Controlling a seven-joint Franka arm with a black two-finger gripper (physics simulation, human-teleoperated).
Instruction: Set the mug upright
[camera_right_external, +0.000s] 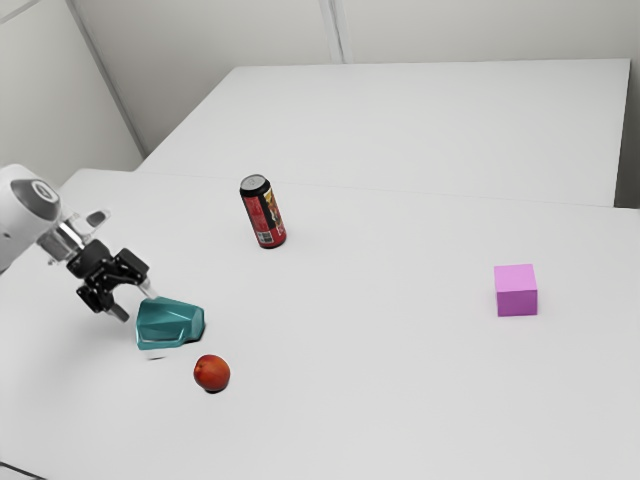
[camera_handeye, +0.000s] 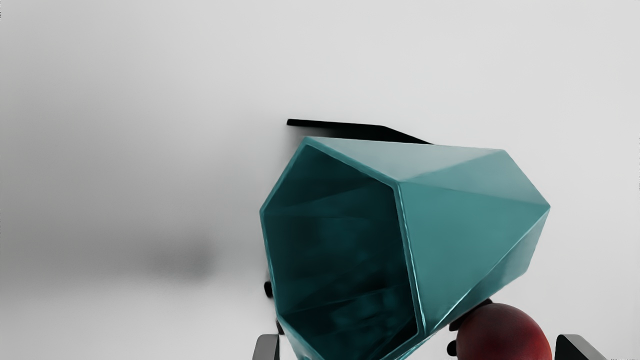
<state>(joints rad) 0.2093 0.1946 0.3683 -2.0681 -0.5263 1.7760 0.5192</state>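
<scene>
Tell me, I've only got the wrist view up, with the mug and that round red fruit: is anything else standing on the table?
Observer: Yes. In the exterior view, a red and black can stands apart from the mug.

Operator: Okay, and anything farther off from the mug than that?

Observer: A purple block, well over toward the exterior view's right.
</scene>
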